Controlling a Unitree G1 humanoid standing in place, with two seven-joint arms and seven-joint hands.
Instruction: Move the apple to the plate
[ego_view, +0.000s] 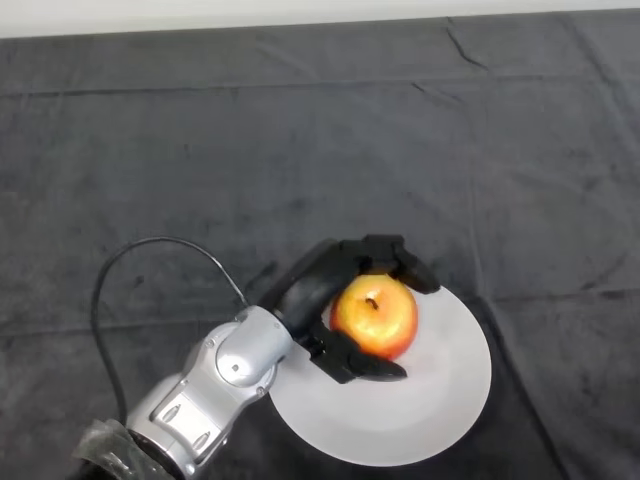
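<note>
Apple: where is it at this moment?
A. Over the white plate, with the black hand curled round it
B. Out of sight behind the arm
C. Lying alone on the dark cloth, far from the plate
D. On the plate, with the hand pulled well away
A. The apple sits over the white plate, with the left hand curled round it, fingers above and thumb below.

a staged robot test setup, more lab than home: the table (300, 150) is wholly covered by a dark wrinkled cloth (150, 200), with a pale strip (300, 12) along its far edge, and a silver-grey robot arm (215, 385) reaches over it.
</note>
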